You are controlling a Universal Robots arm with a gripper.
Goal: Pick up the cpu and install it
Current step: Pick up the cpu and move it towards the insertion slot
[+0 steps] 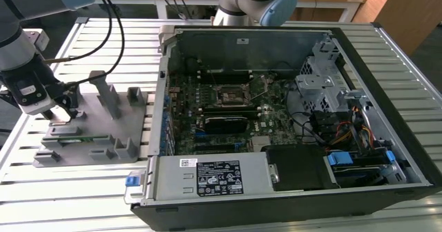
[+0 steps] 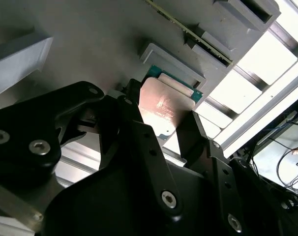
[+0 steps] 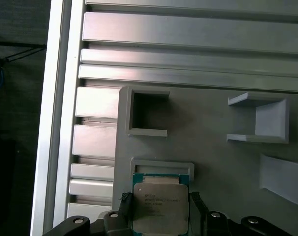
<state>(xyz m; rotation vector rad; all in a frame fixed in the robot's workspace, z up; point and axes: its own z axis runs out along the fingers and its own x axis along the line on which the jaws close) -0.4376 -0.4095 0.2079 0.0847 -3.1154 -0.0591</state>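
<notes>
The cpu (image 3: pixel 161 205), a flat square chip with a silvery top and green rim, lies against a low bracket on the grey fixture plate (image 3: pixel 208 162). My gripper (image 3: pixel 161 204) straddles it, one black finger (image 3: pixel 125 200) tight against each of two opposite edges. In the second wrist view the cpu (image 2: pixel 164 104) sits between the same fingers (image 2: pixel 191 130). In the exterior view my gripper (image 1: pixel 61 113) hangs low over the fixture plate (image 1: pixel 90 133) at the exterior view's left. The motherboard socket (image 1: pixel 230 95) sits in the middle of the open computer case (image 1: pixel 290 113).
A green memory stick (image 1: pixel 76 138) lies in a slot on the fixture, among upright grey posts (image 1: pixel 109 95). Cables (image 1: pixel 114 30) run from the arm across the slatted metal table (image 1: pixel 76 190). A second arm's base (image 1: pixel 252 4) stands behind the case.
</notes>
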